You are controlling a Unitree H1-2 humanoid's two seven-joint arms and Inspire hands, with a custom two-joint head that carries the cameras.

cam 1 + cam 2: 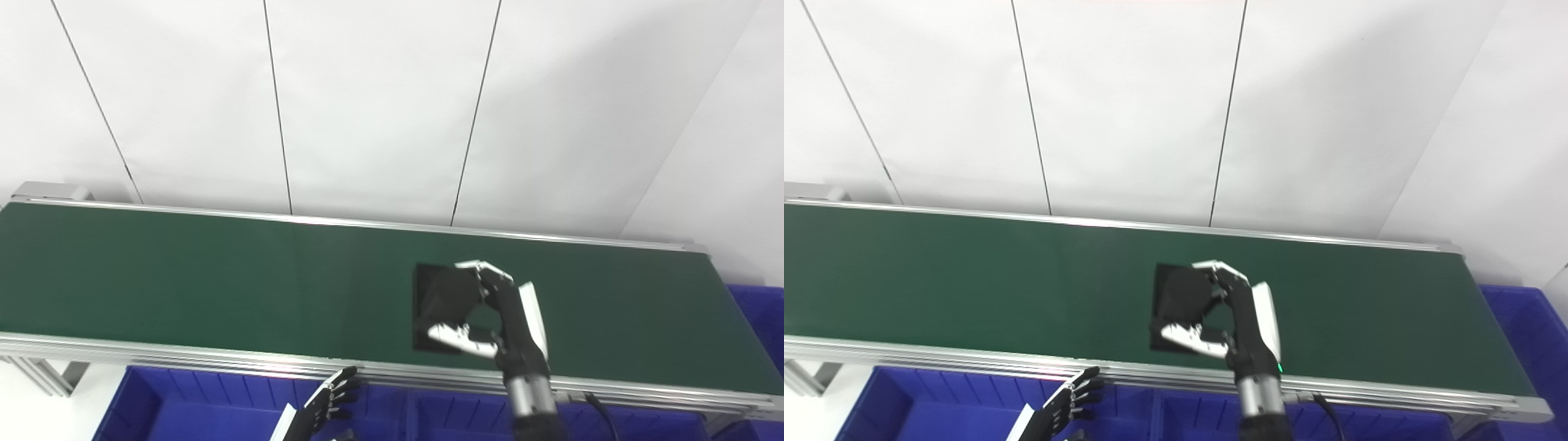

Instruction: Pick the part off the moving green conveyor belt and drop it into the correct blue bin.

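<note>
A black part with a round cylinder on a square base (442, 299) lies right of centre on the green conveyor belt (184, 275). My right hand (511, 315) reaches over the belt's near rail and is closed around the part's right side. Its fingers (484, 269) curl over the far edge and its thumb (459, 337) presses the near edge. Whether the part has left the belt surface cannot be told. My left hand (327, 398) hovers low in front of the belt with its fingers spread and nothing in it. It sits above a blue bin (196, 404).
A row of blue bins (1164, 416) runs under the belt's near aluminium rail (184, 355). Another blue bin (759, 318) stands past the belt's right end. A white panelled wall rises behind the belt. A black cable (603, 413) hangs near my right wrist.
</note>
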